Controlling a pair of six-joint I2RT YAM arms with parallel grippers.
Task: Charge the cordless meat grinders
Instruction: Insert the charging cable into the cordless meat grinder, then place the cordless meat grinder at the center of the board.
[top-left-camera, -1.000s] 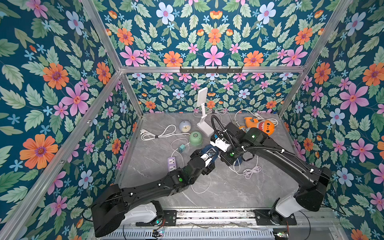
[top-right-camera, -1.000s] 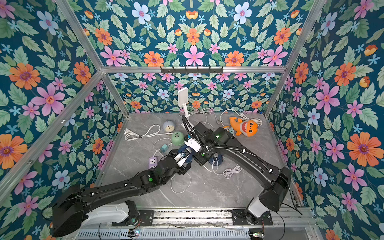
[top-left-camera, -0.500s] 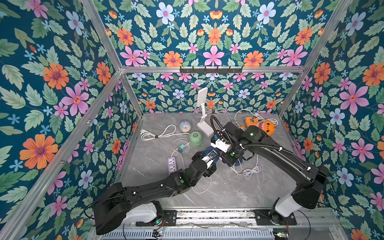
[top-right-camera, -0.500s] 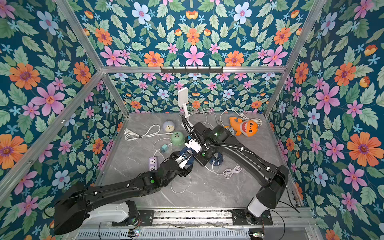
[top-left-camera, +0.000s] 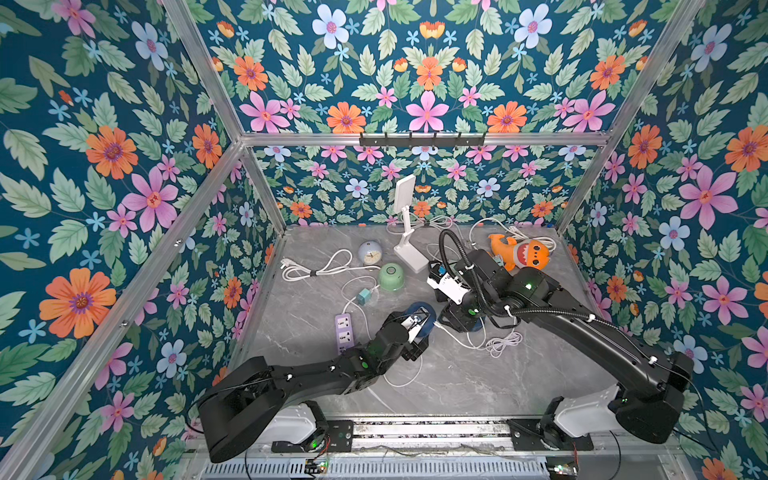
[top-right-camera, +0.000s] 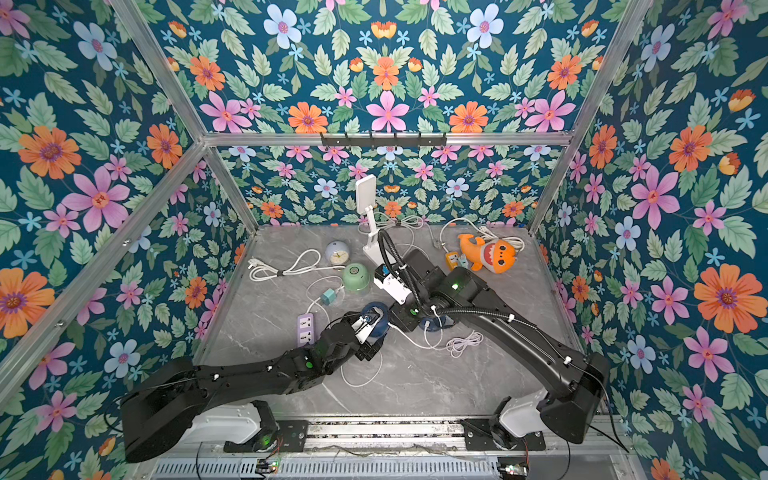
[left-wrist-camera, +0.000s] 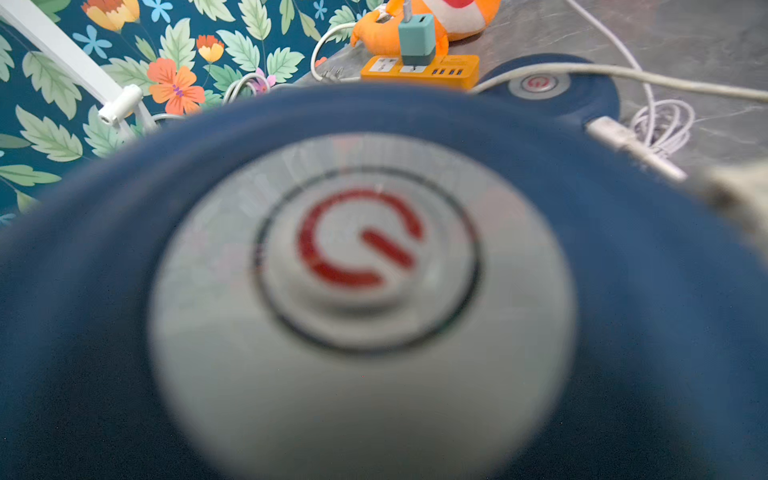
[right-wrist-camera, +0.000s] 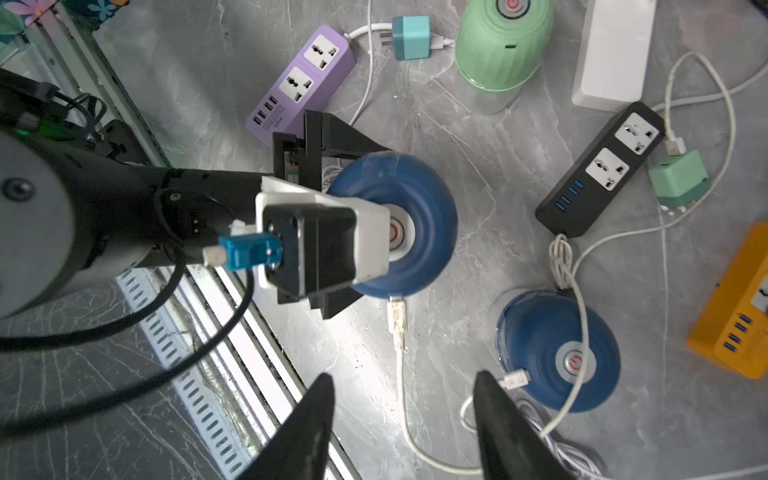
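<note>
Navy grinder (right-wrist-camera: 424, 191) upright, axis vertical

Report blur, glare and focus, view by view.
Left wrist view: the near navy grinder fills the frame, out of focus; the orange power strip behind is sharper. Right wrist view: sharp, bright glare on the table beside the white cable plug. Both top views: evenly lit, crisp.

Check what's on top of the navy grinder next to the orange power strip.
A white cable drapes over the navy grinder, running past its silver button; a small plug lies at its rim. Whether it is inserted is unclear; anything under the grinder is hidden.
</note>
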